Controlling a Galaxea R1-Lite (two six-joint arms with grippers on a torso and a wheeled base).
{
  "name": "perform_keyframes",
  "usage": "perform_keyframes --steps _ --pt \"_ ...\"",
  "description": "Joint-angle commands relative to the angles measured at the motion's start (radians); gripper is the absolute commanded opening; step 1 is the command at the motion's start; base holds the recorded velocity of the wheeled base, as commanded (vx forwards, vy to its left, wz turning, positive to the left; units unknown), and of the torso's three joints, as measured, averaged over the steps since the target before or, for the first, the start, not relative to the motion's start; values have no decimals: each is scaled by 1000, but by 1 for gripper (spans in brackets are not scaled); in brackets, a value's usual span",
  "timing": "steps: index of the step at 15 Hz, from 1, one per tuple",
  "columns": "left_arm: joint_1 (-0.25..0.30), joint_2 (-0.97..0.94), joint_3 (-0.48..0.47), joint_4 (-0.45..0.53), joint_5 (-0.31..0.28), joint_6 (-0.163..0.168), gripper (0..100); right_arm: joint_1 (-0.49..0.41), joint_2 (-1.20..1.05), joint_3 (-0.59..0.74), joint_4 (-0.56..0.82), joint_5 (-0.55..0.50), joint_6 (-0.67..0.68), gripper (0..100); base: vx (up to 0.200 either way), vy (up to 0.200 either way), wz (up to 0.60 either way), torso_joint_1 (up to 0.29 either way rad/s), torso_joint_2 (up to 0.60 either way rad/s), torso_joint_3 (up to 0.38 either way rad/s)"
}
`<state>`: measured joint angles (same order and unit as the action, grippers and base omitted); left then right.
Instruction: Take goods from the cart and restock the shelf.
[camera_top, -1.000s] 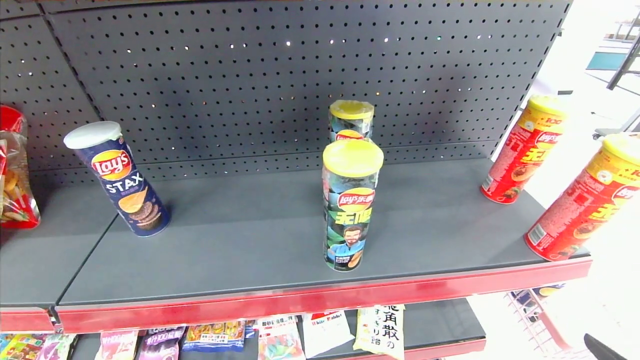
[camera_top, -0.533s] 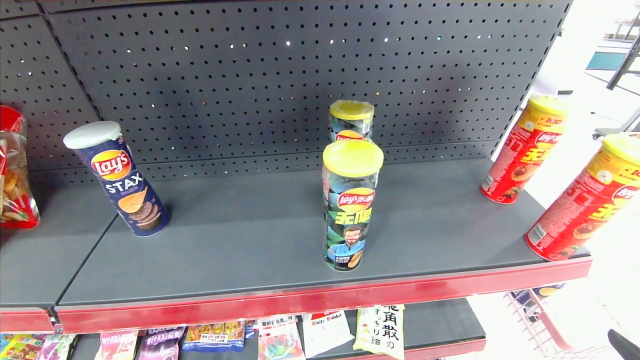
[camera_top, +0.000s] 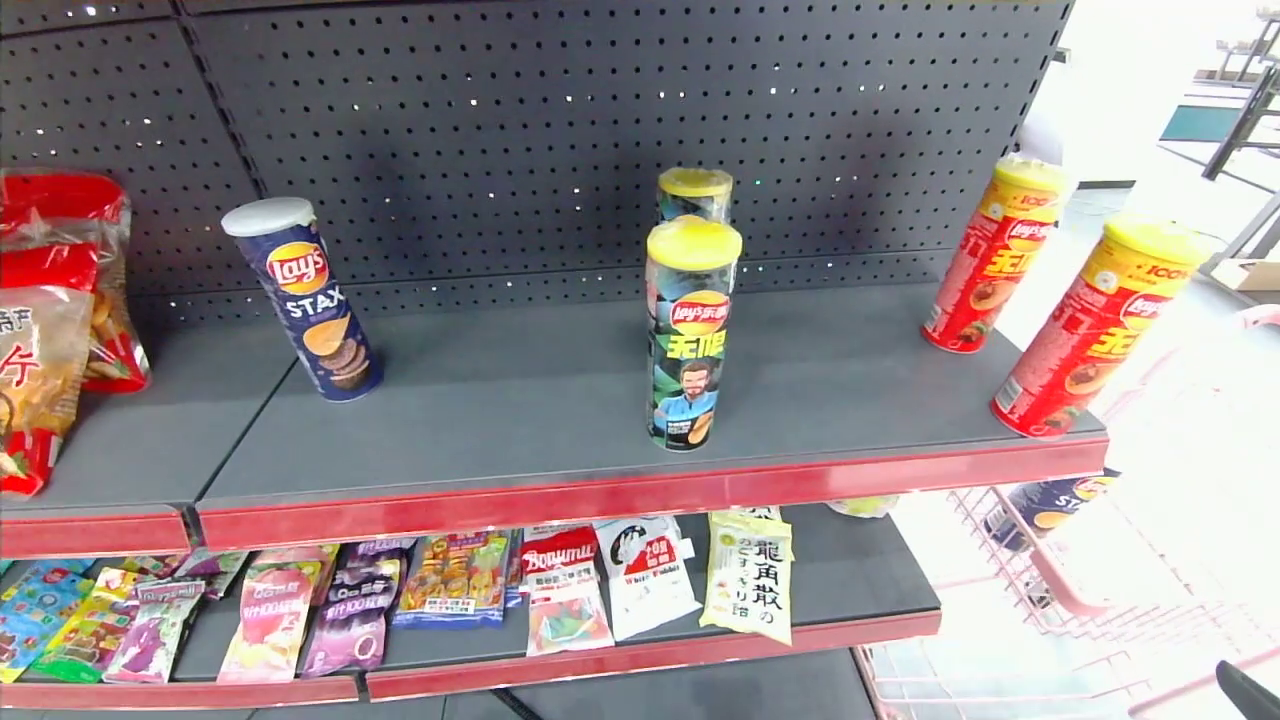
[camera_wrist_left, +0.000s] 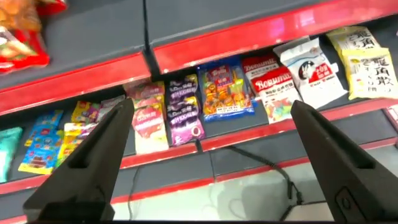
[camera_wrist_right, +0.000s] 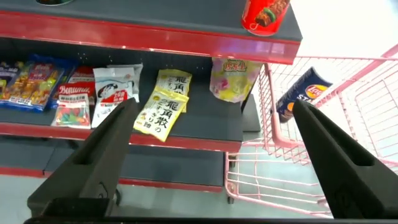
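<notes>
1. the right hand (camera_wrist_right: 211, 171) is hanging wide open and empty, near the cart (camera_top: 1045, 572) and facing its shelf-side corner.
2. the left hand (camera_wrist_left: 211, 174) is also gaping wide with nothing in it, farther from the cart, in front of the snack packets (camera_wrist_left: 224, 93).
3. the dark blue can (camera_wrist_right: 305, 93) is lying tilted inside the cart, against the wire on the side nearest the shelf (camera_top: 520, 440). it is looking like the item to fetch.
4. the cart's wire wall is standing between the right hand and that can, so the hand should be rising over the cart's rim and coming down inside, not pushing straight at it.
5. the can is looking round and slick, so the fingers should be closing across the middle of its body, one on each side, clear of the lid.
6. a red can (camera_top: 1095, 330) is standing at the shelf end closest to the cart, seemingly above the cart's corner. the lift should be drawing away from the shelf first to avoid clipping it.
7. the twin blue can (camera_top: 305, 300) is standing at the shelf end farthest from the cart, with bare deck beside it on the cart's side. that is looking like the right slot.
8. the green cans (camera_top: 693, 330) are standing between that slot and the cart, tall and probably easy to topple, so the load should be passing in front of them.
</notes>
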<state>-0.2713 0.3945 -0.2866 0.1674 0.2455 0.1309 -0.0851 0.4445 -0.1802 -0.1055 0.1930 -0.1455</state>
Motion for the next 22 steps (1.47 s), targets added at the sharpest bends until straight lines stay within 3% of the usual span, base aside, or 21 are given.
perform_keyframes --steps 1,13,16,22 --pt "0 6 0 -2 1 3 100 -1 5 2 0 0 -11 100 0 0 0 0 0 0" --pt "3 -11 -5 -3 32 12 100 1 5 2 -2 0 -34 100 0 -200 0 6 1 2" --pt "3 -11 -5 -3 32 36 100 1 8 1 -2 0 -34 100 0 -200 0 5 -2 2" --pt "3 -8 -5 -3 32 38 100 2 37 1 -3 3 -34 100 0 -200 0 0 5 1"
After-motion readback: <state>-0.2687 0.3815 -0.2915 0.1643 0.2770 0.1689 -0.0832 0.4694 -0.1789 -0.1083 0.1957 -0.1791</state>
